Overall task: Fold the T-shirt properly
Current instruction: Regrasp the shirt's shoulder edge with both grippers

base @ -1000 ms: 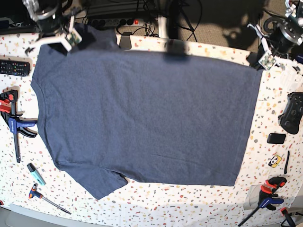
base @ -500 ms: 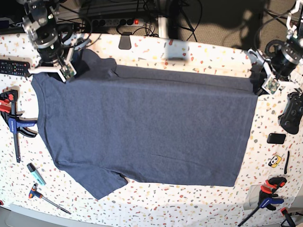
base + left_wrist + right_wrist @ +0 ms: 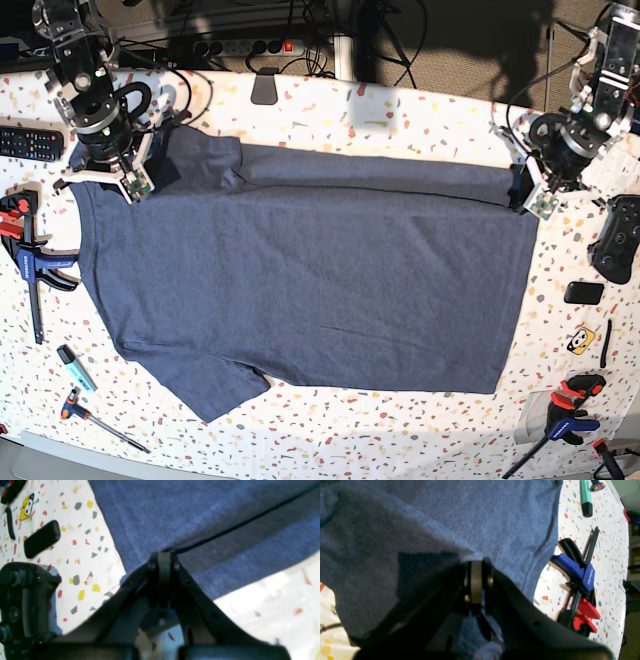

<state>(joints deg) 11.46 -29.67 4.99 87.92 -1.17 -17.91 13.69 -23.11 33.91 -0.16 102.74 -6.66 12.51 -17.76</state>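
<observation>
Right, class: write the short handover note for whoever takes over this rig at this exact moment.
Left pincer: shut on the T-shirt at its far hem corner.
Right pincer: shut on the T-shirt at the far shoulder, by the sleeve.
T-shirt: spread plain side up on the table, with its far edge turned over as a narrow strip.
Done: first fold begun.
Left: carry that edge further across, lay it down, release, then complete the remaining folds.

Faint white brand lettering on the blue body of the bar clamp [image 3: 580, 572], too blurred to make out. A cartoon face, no words, on the yellow sticker [image 3: 27, 503]. No lettering showing on the T-shirt [image 3: 310, 270].
</observation>
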